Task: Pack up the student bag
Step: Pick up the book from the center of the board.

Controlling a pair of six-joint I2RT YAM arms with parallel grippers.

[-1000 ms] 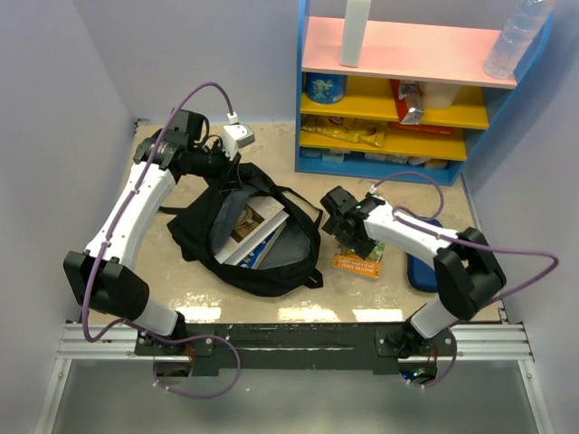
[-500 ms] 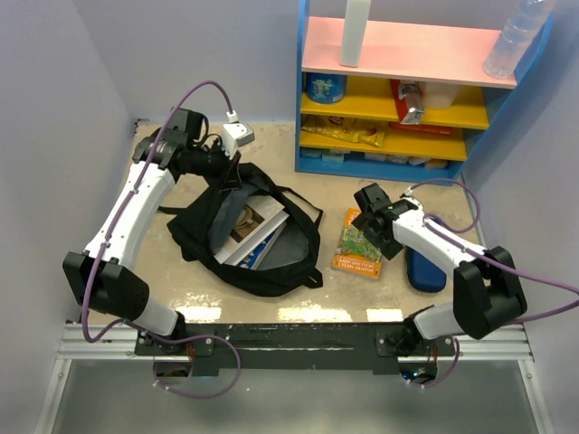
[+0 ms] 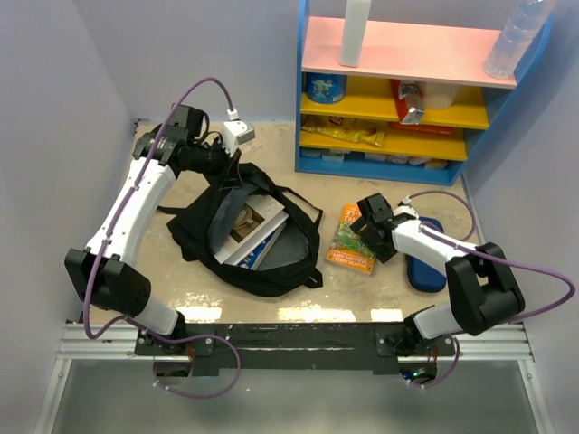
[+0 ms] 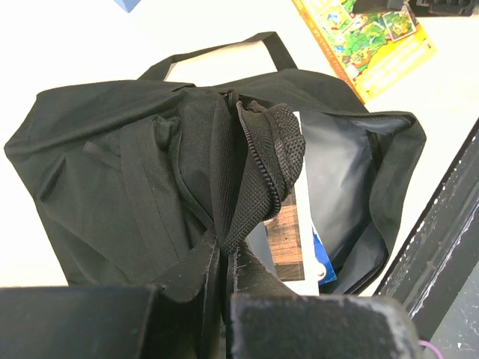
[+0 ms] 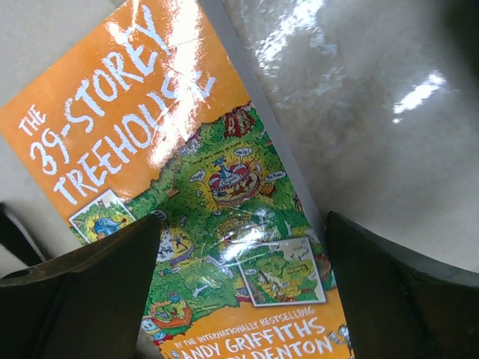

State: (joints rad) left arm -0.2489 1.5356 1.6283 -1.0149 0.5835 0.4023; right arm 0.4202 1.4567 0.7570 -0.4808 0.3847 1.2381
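The black student bag [image 3: 204, 237] lies open at the table's left centre, with books [image 3: 256, 226] inside. My left gripper [image 3: 228, 166] is shut on the bag's top edge by the zipper [image 4: 254, 176] and holds the opening up. An orange paperback, "The 39-Storey Treehouse" [image 3: 349, 242], lies flat to the right of the bag. My right gripper [image 3: 365, 231] is open just above its right part, one finger over the cover [image 5: 187, 187], the other by its right edge, not closed on it. A book's corner shows inside the bag in the left wrist view [image 4: 296, 239].
A dark-blue pencil case [image 3: 425, 264] lies right of the paperback, partly under my right arm. A blue, yellow and pink shelf unit [image 3: 398, 99] with snacks stands at the back right. A white plug [image 3: 237, 132] is fixed to my left arm.
My right gripper moved right across the paperback and now hovers open over it. The paperback shifted slightly left. The left gripper keeps holding the bag's edge.
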